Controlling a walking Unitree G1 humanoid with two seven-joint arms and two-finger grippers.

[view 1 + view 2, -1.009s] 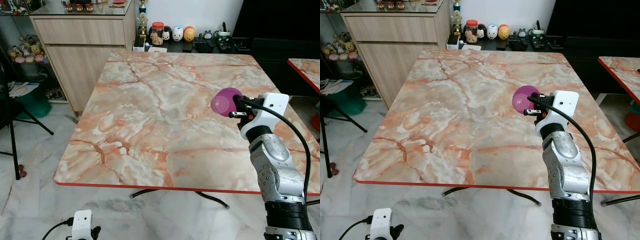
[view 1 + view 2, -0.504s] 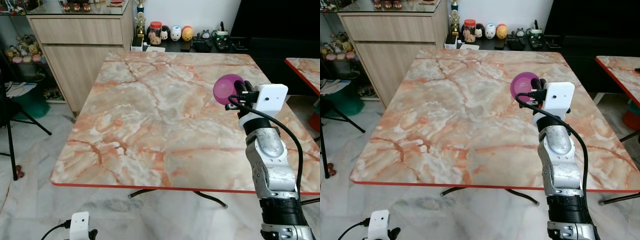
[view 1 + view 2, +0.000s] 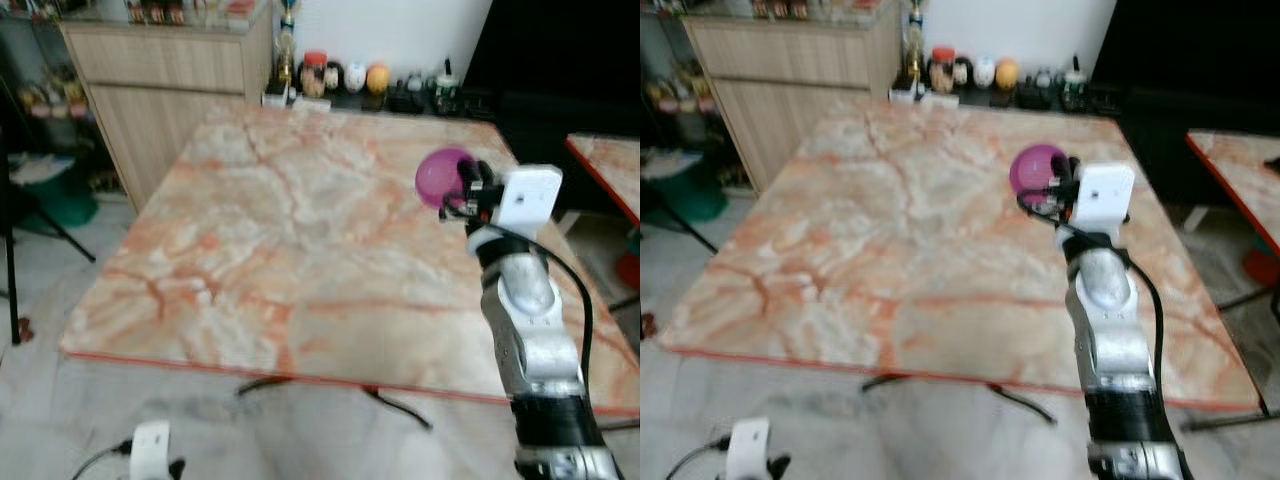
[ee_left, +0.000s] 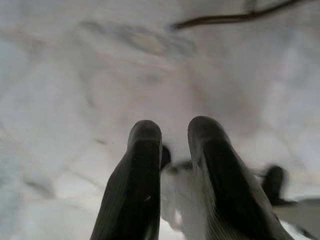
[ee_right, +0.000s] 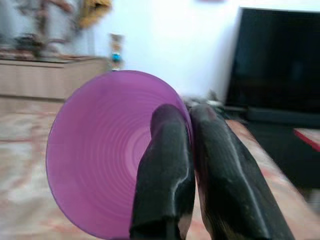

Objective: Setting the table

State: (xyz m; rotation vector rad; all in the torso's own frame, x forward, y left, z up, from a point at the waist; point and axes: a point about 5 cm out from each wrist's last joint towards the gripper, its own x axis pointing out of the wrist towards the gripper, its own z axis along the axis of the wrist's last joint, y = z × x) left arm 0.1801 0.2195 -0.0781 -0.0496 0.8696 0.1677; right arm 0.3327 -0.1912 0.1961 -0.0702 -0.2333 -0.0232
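A: Bowl (image 3: 440,176) status? Step?
B: Carried above the table (image 3: 300,240), far right side, right end effector (image 5: 192,150) pinching its rim; left end effector (image 4: 172,165) idle, fingers together.
A: Next?
B: Likely lower, level, release.

Orange-veined marble table (image 3: 290,230); red-edged; seemingly bare top

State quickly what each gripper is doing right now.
Left gripper: fingers nearly together, holding nothing, low over the floor.
Right gripper: shut on the purple bowl rim, above the table.
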